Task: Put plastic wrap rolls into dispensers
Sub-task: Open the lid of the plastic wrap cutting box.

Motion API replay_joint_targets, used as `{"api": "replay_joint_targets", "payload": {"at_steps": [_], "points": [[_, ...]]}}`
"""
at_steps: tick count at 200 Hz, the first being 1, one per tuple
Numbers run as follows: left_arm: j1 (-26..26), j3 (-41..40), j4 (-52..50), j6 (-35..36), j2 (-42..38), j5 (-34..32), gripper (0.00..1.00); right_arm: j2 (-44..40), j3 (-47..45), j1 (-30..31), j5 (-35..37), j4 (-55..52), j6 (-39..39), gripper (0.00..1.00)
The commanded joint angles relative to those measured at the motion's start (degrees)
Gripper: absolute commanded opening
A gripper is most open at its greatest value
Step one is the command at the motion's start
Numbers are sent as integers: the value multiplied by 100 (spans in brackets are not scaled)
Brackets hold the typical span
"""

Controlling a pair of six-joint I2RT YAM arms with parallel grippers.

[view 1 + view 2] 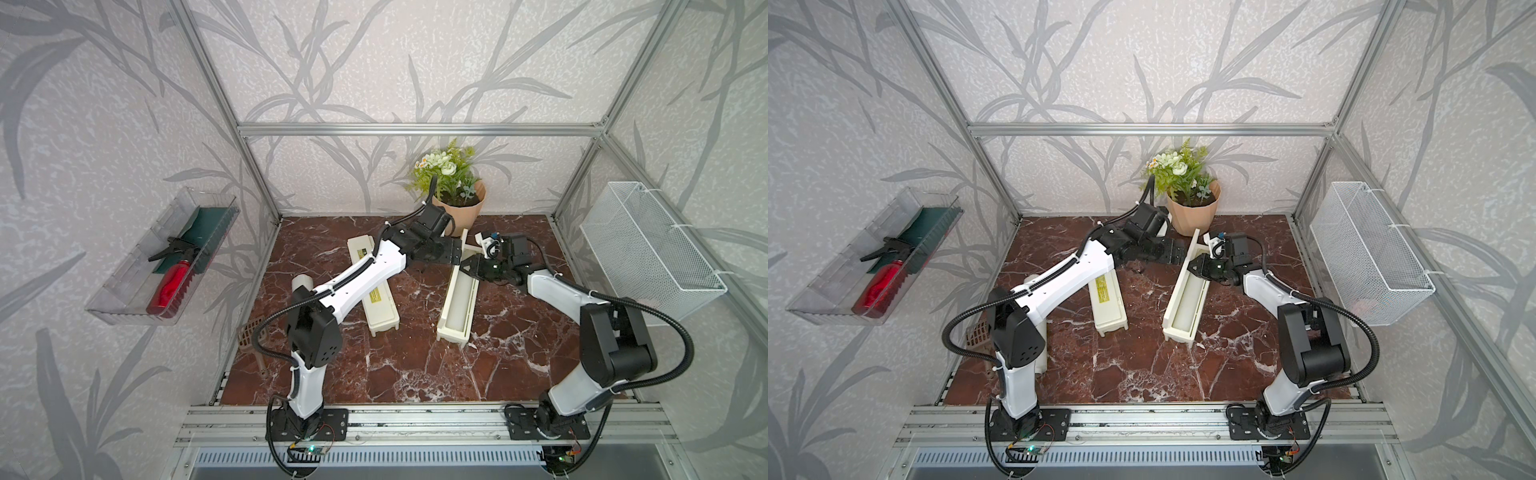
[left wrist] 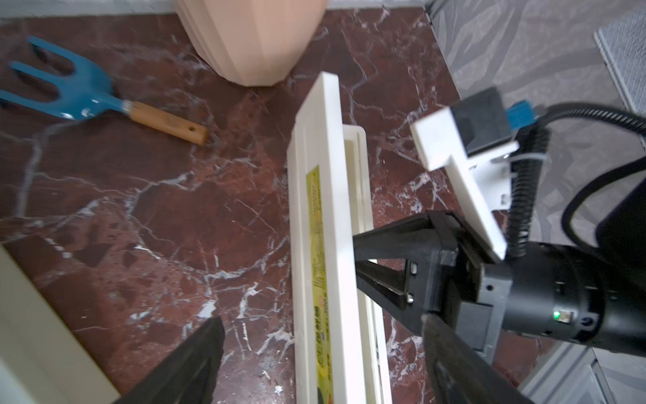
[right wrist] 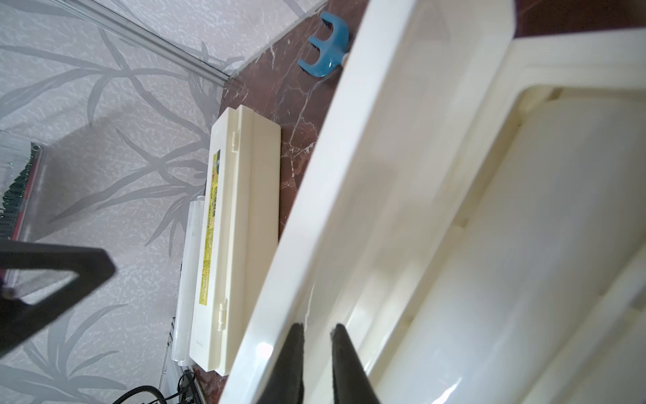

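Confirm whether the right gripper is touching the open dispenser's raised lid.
Touching. The right wrist view shows the right gripper part open, its fingertips resting against the raised lid's inner face.

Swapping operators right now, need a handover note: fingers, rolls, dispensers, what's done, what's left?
Left gripper: fingers open, empty, at the raised lid of the open dispenser.
Right gripper: fingers part open against that lid, holding it up.
First roll lies inside the open dispenser; second roll on the table beside the closed dispenser.
Done: first roll loaded. Left: shut lid, open closed dispenser, load second roll.
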Motion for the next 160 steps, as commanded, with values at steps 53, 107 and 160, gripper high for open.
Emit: {"api": "replay_joint_targets", "payload": {"at_steps": [53, 107, 160], "points": [[116, -582, -399, 418, 82, -257, 84, -155, 476, -50, 548, -773, -355, 33], [144, -689, -668, 433, 242, -404, 82, -804, -85, -447, 1757, -1616, -551, 37], [513, -1026, -699, 377, -199, -843, 83, -197, 39, -432, 1659, -1699, -723, 39]]}}
